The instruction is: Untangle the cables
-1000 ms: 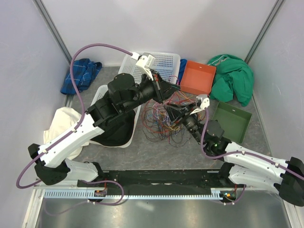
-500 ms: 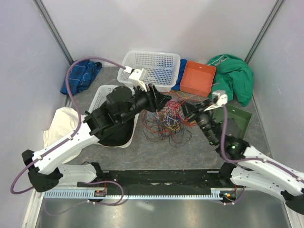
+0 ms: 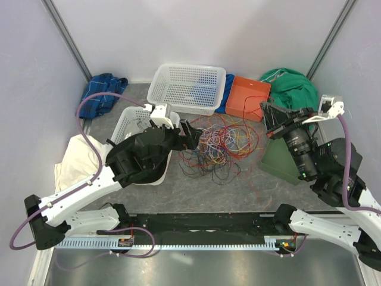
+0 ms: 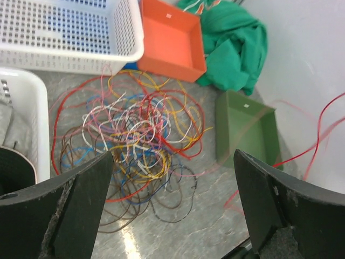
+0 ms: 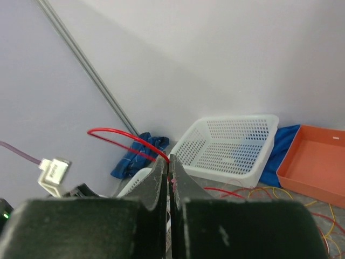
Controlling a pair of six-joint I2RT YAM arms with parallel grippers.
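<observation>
The cables (image 3: 219, 145) lie as a loose many-coloured tangle on the grey table in front of the white basket. They also fill the middle of the left wrist view (image 4: 135, 135). My left gripper (image 3: 191, 136) hangs at the tangle's left edge, open wide with nothing between its fingers (image 4: 173, 156). My right gripper (image 3: 265, 114) is raised at the right, above the green tray. It is shut (image 5: 168, 161) on a thin red cable (image 5: 121, 137), which arcs out to the left of the jaws. A red strand (image 4: 322, 125) rises at the right of the left wrist view.
A white mesh basket (image 3: 190, 88) stands at the back, with an orange tray (image 3: 247, 98) and a green cloth (image 3: 292, 89) to its right. A green tray (image 3: 280, 158) lies under the right arm. A second white basket (image 3: 126, 118), a white cloth (image 3: 74, 156) and a blue cloth (image 3: 101, 95) are on the left.
My left gripper has opened and drawn back to the tangle's left edge. My right gripper has shut on the red cable and swung up and to the right, away from the tangle.
</observation>
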